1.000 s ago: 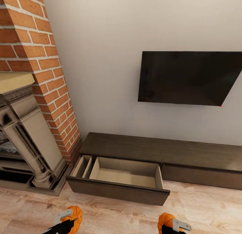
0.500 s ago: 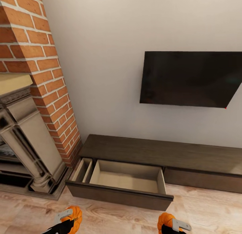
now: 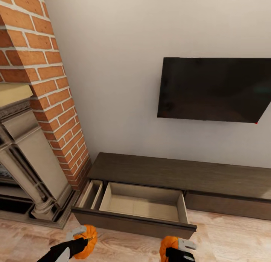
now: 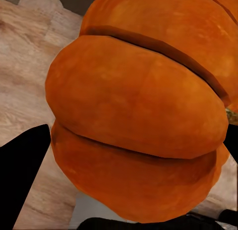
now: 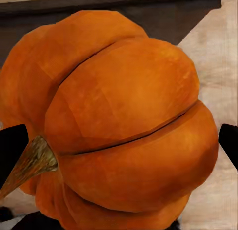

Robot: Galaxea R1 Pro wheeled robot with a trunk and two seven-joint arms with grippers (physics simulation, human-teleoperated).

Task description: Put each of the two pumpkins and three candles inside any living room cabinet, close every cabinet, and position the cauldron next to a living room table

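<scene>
The cabinet runs low along the white wall, dark brown, with its top bare. Its end drawer, the one nearest the brick chimney, stands pulled out over the wood floor. The drawer's pale beige inside shows a wide compartment and a narrow one beside it on the chimney side; both look bare. The next front along the cabinet sits flush and shut. A black TV hangs on the wall above the cabinet. A stone fireplace surround stands against the chimney, just beside the open drawer's end.

In front of the drawer, on the robot's side of it, both arms are held above the floor. The left tool is clenched on a pumpkin, which sits near the drawer's chimney-side corner, apart from the drawer front. In the left wrist view that pumpkin is pressed between the two dark fingers, its ribs running across, floor planks behind it.

The right tool grips the second pumpkin, which is held below the drawer's other corner, also clear of the front. In the right wrist view this pumpkin lies with its brown stem pointing sideways toward one finger, and the dark drawer front shows just behind it.
</scene>
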